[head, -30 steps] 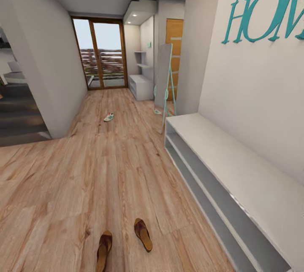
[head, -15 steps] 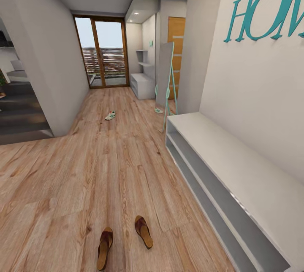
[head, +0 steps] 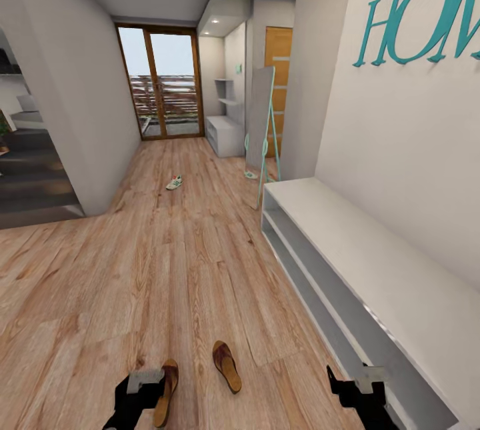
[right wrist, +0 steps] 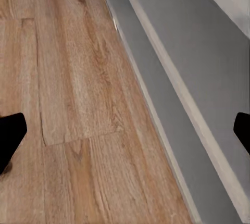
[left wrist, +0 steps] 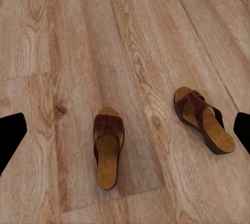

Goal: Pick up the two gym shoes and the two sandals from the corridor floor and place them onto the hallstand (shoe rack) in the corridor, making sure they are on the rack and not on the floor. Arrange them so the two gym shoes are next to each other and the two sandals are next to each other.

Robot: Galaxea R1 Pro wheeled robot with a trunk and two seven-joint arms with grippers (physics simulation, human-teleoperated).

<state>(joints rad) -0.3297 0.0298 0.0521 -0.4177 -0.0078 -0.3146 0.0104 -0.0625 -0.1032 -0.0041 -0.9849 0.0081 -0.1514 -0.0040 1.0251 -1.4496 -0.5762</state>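
Here the corridor runs toward a glazed door [head: 160, 83], with a leaning mirror [head: 259, 125] and a low white shelf unit [head: 347, 283] along the right wall under teal lettering [head: 420, 10]. The hallstand [head: 223, 130] stands far off by the door. Two dark brown sandals with tan insoles lie on the floor [head: 167, 270], apart and slightly splayed: the left sandal [head: 166, 391] just beside the left gripper [head: 133, 393], the right sandal [head: 227, 367] clear of both arms. One white gym shoe [head: 174, 183] sits mid-corridor, another shoe [head: 249, 175] by the mirror's foot. The right gripper [head: 357, 390] hovers near the shelf unit. Both sets of fingers are spread wide, holding nothing.
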